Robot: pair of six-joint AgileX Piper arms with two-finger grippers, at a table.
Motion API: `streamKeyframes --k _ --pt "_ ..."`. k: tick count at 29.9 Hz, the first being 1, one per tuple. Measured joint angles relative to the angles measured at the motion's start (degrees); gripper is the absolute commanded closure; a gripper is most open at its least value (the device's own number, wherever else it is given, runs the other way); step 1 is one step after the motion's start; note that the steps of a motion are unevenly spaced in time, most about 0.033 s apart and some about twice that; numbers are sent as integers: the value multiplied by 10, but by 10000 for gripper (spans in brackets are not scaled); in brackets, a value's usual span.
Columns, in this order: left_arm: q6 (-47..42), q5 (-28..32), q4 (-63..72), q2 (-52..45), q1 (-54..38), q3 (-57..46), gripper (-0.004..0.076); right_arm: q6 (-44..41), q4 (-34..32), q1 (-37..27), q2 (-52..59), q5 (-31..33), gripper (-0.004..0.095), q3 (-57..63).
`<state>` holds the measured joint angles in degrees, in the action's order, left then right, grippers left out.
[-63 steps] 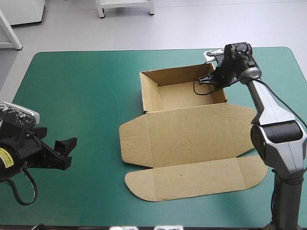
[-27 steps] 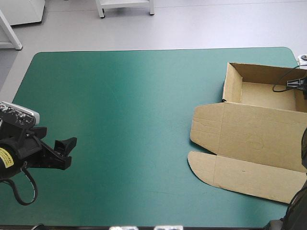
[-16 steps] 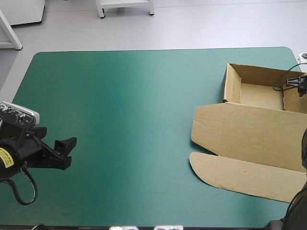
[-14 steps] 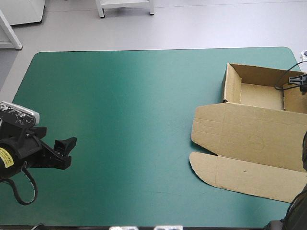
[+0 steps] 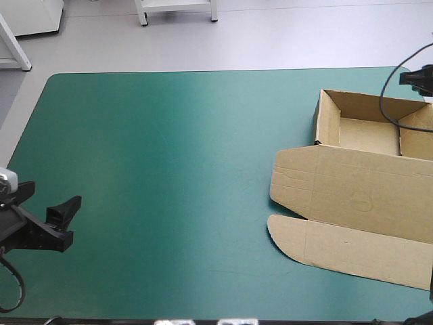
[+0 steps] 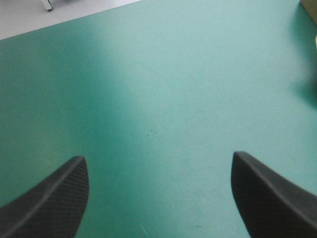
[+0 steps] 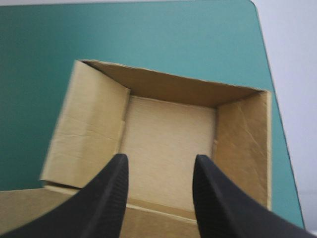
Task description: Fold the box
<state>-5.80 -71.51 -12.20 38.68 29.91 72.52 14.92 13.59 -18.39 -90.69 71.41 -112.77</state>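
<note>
A table under a teal-green cover (image 5: 169, 156) fills the high view, bare across its left and middle. The brown cardboard box (image 5: 352, 196), a cut sheet partly formed, lies at the table's right side and runs out of the high view there. Its far part stands as an open tray (image 5: 358, 132) with walls raised and tucked, close to the far right corner. The broad lid panel (image 5: 352, 189) and its rounded front flap (image 5: 338, 247) lie flat on the cover toward the near edge.

The right gripper (image 7: 159, 157) of two black fin-shaped fingers is above the tray, looking down into it at a slant. Its fingers are spread a little apart and pinch nothing, the tray floor showing between them. It seems to be moving away from the tucked side walls, which look seated and hold upright unaided.

The left gripper (image 5: 71, 220) sits raised at the table's near left edge, well apart from the box. Its fingers are spread wide over bare cover, as its wrist view shows (image 6: 157, 157). It is probably parked there so it stays clear of the work. With the tray formed and the lid flat, the folding looks largely done.
</note>
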Motion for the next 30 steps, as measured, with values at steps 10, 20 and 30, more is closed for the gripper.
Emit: streamKeyframes --k 10,20,30 --pt "2 1 -14 -91 0 -84 227 18 46 211 291 -122 800 249" --pt "39 31 9 -196 0 -145 229 19 44 332 613 -212 925 585" --pt "50 115 56 -301 0 -313 279 19 42 334 786 -212 925 756"
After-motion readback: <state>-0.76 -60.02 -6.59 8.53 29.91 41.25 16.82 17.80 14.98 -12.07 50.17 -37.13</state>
